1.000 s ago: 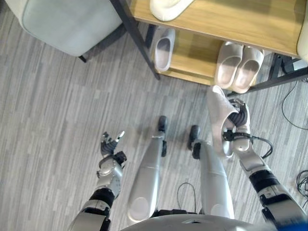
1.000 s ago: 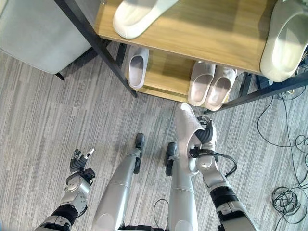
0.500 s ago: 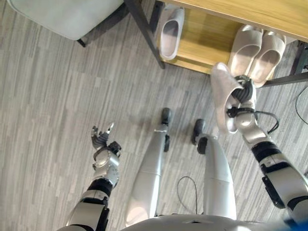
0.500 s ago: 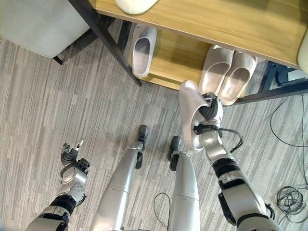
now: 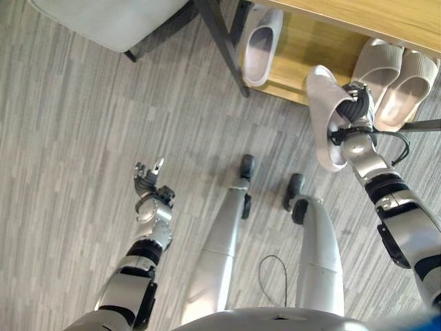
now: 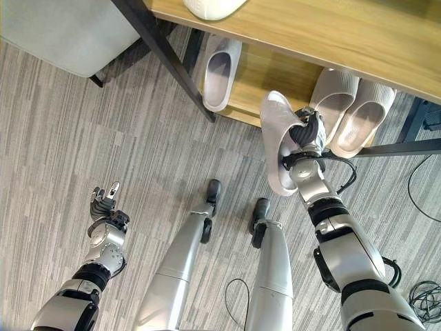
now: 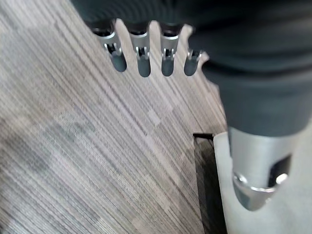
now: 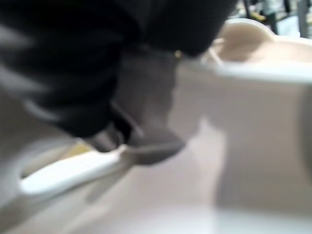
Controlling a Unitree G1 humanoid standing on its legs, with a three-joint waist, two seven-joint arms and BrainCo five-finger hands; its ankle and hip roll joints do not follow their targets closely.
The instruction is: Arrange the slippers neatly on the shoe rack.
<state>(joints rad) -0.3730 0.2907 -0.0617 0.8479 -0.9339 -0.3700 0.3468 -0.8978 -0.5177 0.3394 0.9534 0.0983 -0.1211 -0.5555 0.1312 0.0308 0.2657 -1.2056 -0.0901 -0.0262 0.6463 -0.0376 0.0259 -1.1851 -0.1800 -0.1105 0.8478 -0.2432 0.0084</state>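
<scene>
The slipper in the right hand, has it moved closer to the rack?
Yes. The slipper now overlaps the shoe rack's lower shelf edge, beside the pair.

Even, soft indoor light fell on the floor (image 5: 83,124); the rack (image 6: 275,76) shaded its lower shelf; the right wrist view was heavily blurred.

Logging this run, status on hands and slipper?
Right hand shut on slipper, held off the floor before the lower shelf. Left hand open, idle. Single slipper and pair flank the gap.
</scene>
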